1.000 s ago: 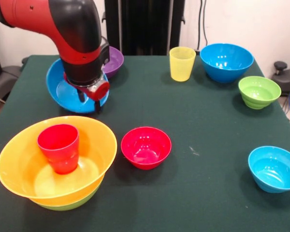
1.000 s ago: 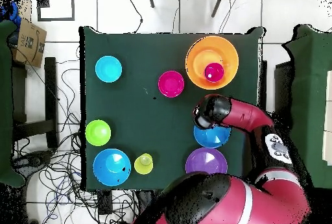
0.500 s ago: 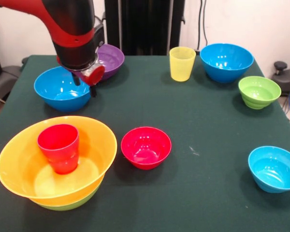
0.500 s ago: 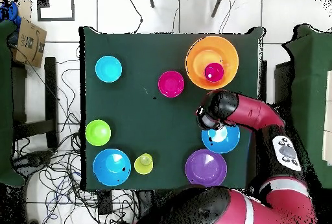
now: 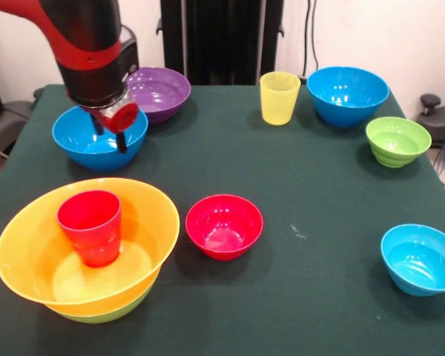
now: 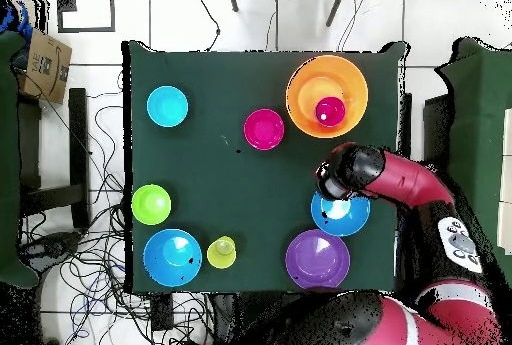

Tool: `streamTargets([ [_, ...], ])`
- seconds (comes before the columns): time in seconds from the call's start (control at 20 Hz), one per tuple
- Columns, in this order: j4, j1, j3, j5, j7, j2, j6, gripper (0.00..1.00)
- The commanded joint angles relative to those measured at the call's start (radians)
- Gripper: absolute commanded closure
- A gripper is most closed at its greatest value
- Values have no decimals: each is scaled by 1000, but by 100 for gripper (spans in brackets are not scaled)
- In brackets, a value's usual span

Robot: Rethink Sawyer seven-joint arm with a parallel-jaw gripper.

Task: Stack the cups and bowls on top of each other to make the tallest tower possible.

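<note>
The tower stands at the near left: a large orange bowl [image 5: 144,222] nested on a lime-green bowl [image 5: 107,312], with a red cup [image 5: 91,226] upright inside. My gripper [image 5: 110,133] hangs open just above a medium blue bowl [image 5: 81,144] that sits flat on the table, with nothing between its fingers. The purple bowl [image 5: 159,89] lies behind it. A red bowl [image 5: 224,225], a yellow cup [image 5: 279,96], a second medium blue bowl [image 5: 347,93], a ribbed green bowl [image 5: 397,139] and a small blue bowl [image 5: 421,258] stand apart. In the overhead view the gripper [image 6: 335,187] is between the orange bowl [image 6: 327,81] and the blue bowl [image 6: 342,219].
The dark green table [image 5: 311,193] ends close to the tower on the left and to the small blue bowl on the right. Cables and a cardboard box [image 6: 42,61] lie on the floor beside the table.
The blue bowl, tilted up at the gripper a second ago, now lies flat and further left in the front view. The arm has risen and shifted left, uncovering the purple bowl.
</note>
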Motion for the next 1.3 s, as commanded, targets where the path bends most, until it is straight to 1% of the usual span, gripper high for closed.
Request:
streamTargets([
  [0.05, -3, -14, 86, -73, -84, 85, -104, 0],
  [0.85, 13, -15, 77, -74, -61, 119, -156, 0],
  [1.0, 14, -4, 61, -85, -48, 123, -169, 0],
  [1.15, 15, 5, 47, -91, -44, 119, -156, 0],
  [1.3, 14, 4, 46, -91, -40, 128, -169, 0],
])
